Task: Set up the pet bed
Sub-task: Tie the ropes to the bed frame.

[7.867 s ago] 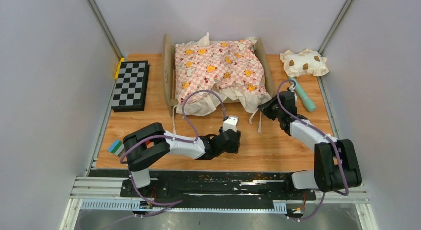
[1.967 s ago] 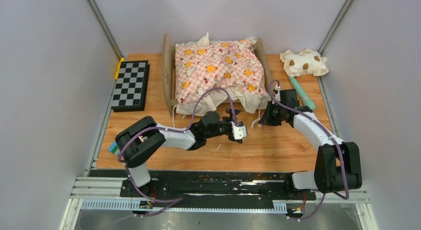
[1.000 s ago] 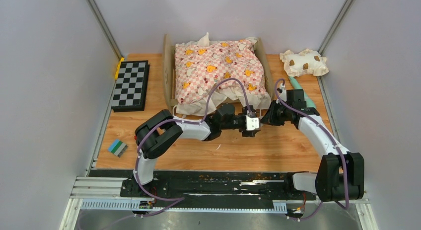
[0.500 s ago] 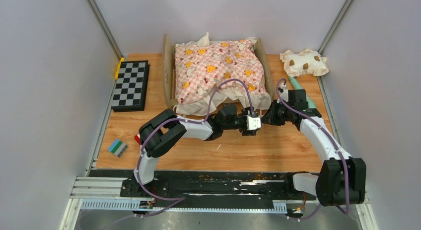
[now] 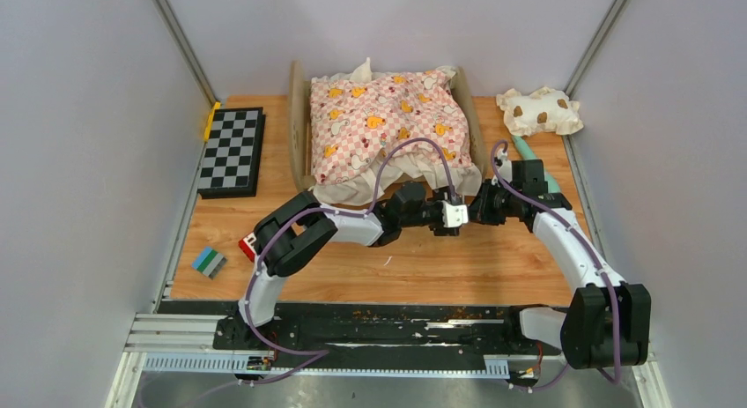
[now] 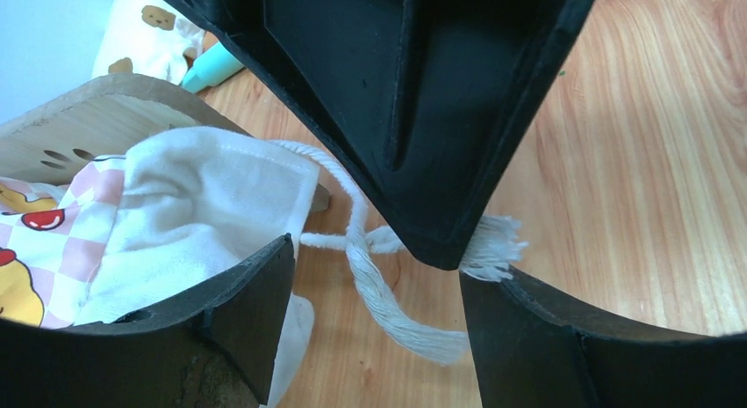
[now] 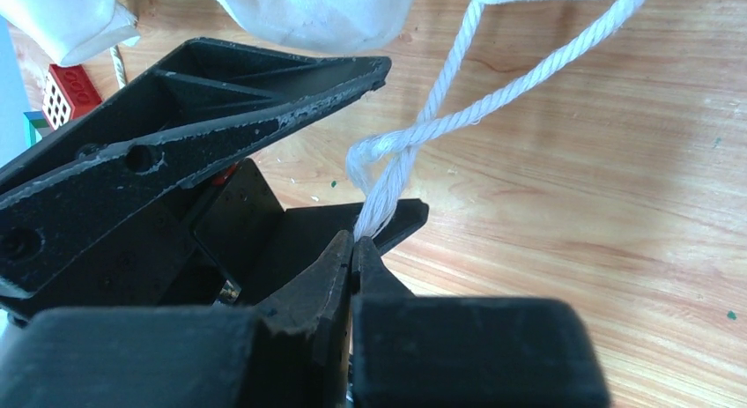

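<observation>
The right gripper (image 7: 355,241) clamps the cord (image 7: 493,104). The left gripper (image 6: 374,267) stands open around it, at the bed's (image 5: 297,117) 5 o'clock corner. Crowded so closely, they may collide, or the cord may slip.

cushion (image 5: 388,117) in pet bed (image 5: 297,137), chessboard (image 5: 232,150) left, pillow (image 5: 539,110) right

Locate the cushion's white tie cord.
Top view, centre-right: the cord leaves the near right corner of the pink cushion, at the front of the pet bed, its end pinched in the shut right claw.
</observation>
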Tool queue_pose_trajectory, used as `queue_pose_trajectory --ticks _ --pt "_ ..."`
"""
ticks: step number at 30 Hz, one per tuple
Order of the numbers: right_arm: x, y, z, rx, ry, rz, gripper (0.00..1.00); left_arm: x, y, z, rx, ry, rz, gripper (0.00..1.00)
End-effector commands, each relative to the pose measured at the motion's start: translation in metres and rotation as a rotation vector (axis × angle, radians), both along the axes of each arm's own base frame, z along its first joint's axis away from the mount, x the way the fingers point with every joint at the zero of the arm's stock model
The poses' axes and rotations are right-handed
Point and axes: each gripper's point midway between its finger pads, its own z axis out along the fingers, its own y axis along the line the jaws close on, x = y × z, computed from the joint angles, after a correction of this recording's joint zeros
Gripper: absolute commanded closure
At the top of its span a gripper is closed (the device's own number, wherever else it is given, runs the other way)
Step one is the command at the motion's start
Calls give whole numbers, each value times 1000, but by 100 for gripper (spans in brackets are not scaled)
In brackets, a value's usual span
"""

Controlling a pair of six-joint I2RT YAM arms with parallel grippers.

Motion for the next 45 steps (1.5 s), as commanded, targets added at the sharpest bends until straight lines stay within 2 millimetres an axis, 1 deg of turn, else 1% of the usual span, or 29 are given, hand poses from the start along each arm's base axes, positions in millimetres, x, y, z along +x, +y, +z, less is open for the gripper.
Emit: queue_pose_trajectory --ticks 1,3,10,17,24,27,33,38,42,45 --pt "7 2 25 12 -83 20 100 9 -10 17 -45 -51 0 26" --pt "7 1 25 10 -83 20 100 9 -12 16 -44 -56 -1 27" --pt "7 1 25 8 -82 21 100 4 -18 14 -30 -69 -30 46" --pt "5 1 24 9 -78 23 100 4 -20 15 -35 -79 -42 54" --pt "6 1 23 4 -79 19 100 0 -23 15 -34 -75 -71 74" --pt "6 -1 22 0 -78 16 100 -2 -23 14 -35 -69 -78 77" --pt "8 -7 22 -27 -92 -9 100 -6 -23 13 -38 -46 -94 100" --pt "14 -21 26 -52 -128 -82 100 -7 -20 11 -35 -19 -82 100" --pt "23 -34 30 -85 -164 -162 99 -8 -18 7 -20 23 -77 100" --pt "31 -39 30 -93 -172 -192 97 -13 -17 5 -11 53 -88 100"
